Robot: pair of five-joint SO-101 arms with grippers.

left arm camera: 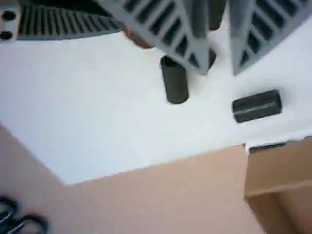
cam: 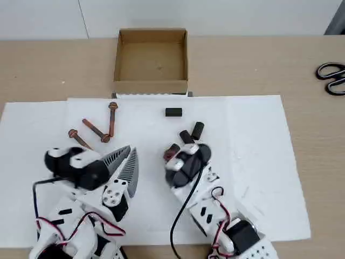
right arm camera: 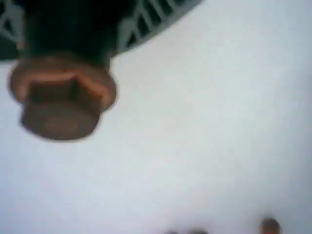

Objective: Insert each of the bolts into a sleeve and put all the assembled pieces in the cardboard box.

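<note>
Scissors (cam: 331, 78): at 3 o'clock on the counter (cam: 54, 65), partly cut by the edge.
Bolt (right arm camera: 63, 100): head blurred; shank hidden in the dark mass at the right hand (cam: 173, 154).
Sleeve (cam: 186, 136): at 12 o'clock from that hand, its near end covered.
Cardboard box (left arm camera: 280, 185): one corner shows in the left wrist view, the rest cut off.
Brown specks (right arm camera: 269, 226): cut off, too blurred to name.

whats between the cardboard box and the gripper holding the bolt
High view: black cylindrical sleeves on white paper, between brown cardboard box and right gripper clamping a rusty bolt.
</note>
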